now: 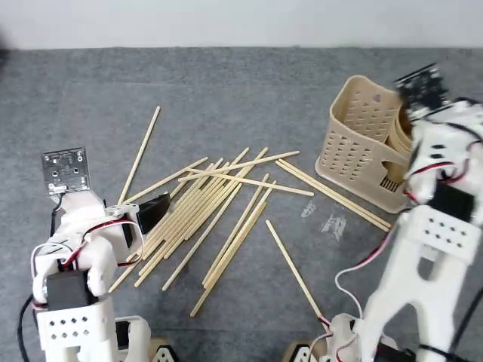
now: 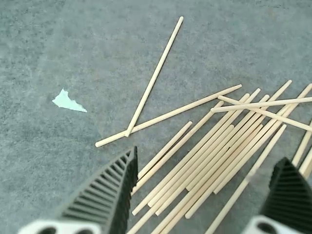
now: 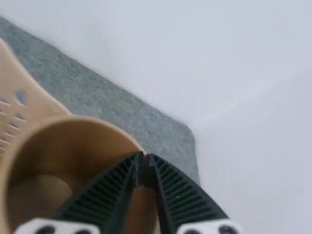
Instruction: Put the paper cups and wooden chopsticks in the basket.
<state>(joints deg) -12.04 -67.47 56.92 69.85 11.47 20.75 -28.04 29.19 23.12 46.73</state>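
Left gripper (image 2: 208,157), foreground of the left wrist view: black ribbed fingers (image 2: 117,190) spread wide, low over the near end of the main bundle of wooden chopsticks (image 1: 219,204); several sticks lie between the tips, gripped by neither. Grey tabletop (image 1: 249,83) meets a white wall (image 1: 241,23) along its far edge; open felt extends beyond the bundle and to its left, crossed by one stray chopstick (image 1: 142,154). A small pale scrap (image 2: 68,101) lies on bare felt, apart from the sticks. Another single stick (image 1: 296,271) lies toward the right arm's base, and a pair (image 1: 336,196) runs along the foot of the basket (image 1: 355,147). Basket: tan, perforated, upright at the right side of the tabletop. Right gripper (image 3: 145,163): fingers closed on the rim of a brown paper cup (image 3: 63,161), held at the basket's open top; whether the cup rests on the basket floor cannot be told.
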